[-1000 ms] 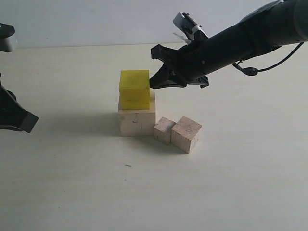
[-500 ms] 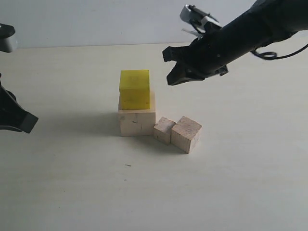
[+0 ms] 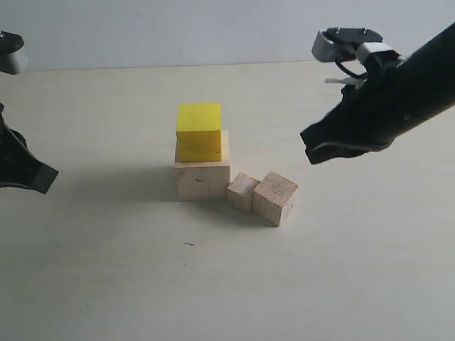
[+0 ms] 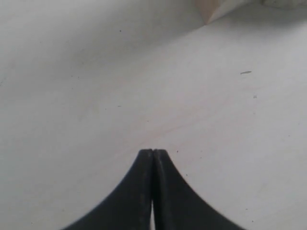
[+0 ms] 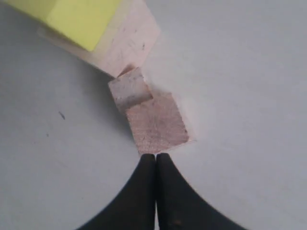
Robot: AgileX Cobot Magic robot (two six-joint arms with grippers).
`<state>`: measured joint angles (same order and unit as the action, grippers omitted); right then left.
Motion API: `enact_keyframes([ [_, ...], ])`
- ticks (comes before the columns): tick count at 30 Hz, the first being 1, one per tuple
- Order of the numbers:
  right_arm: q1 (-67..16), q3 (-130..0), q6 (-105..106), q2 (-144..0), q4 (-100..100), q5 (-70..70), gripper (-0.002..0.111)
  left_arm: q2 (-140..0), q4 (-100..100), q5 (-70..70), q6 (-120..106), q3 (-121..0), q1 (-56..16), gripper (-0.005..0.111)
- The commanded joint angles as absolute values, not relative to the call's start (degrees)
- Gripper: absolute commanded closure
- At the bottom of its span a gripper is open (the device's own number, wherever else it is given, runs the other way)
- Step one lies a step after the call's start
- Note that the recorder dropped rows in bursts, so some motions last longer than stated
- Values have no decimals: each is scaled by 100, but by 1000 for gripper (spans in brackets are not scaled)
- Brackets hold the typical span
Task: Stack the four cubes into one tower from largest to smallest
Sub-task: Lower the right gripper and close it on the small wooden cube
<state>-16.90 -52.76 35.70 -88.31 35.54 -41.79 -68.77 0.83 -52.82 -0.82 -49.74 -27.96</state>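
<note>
A bright yellow cube rests on the large pale wooden cube near the table's middle; both show in the right wrist view, yellow cube, pale cube. Two small light-brown cubes stand on the table against the pale one's right side: the smallest cube and a bigger cube. My right gripper hangs shut and empty in the air, right of the cubes. At the left edge, my left gripper is shut, holding nothing.
The pale tabletop stretches to a light wall at the back. A small dark speck lies on the table in front of the cubes. The right arm's cables hang by its wrist.
My right gripper has drawn away from the yellow cube's side, moving right. The cubes and the left gripper have not moved.
</note>
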Motion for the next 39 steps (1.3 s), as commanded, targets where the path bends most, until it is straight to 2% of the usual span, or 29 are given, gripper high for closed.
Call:
enact_keyframes([
  [1,-1719,-5133,4497,-8743,4027,-4186,108,-6846,129,-5035,-110,-4953,-2783,107],
  [4,-1977,-5133,5423,-8743,4175,-4186,105,-6856,129,-4908,-118,-4906,-2783,107],
  [6,-2214,-5133,5947,-8775,4155,-4223,99,-6866,129,-4840,-118,-4855,-2783,107],
  [10,-2436,-5133,6326,-8879,3770,-4113,83,-6869,129,-4802,-133,-4766,-2783,107],
  [16,-2436,-5133,5749,-8944,3384,-3456,53,-6869,129,-4802,-281,-4754,-2783,107],
  [19,-2436,-5133,5733,-8944,3407,-3355,44,-6869,129,-4813,-304,-4754,-2783,107],
  [23,-2436,-5133,5733,-9095,3407,-3237,40,-6869,129,-4813,-361,-4754,-2783,107],
  [33,-2436,-5133,5742,-9743,3467,-2738,40,-6869,129,-4751,-410,-4754,-2783,107],
  [39,-2436,-5133,5742,-9980,3606,-2733,33,-6869,129,-4716,-410,-4754,-2783,107],
])
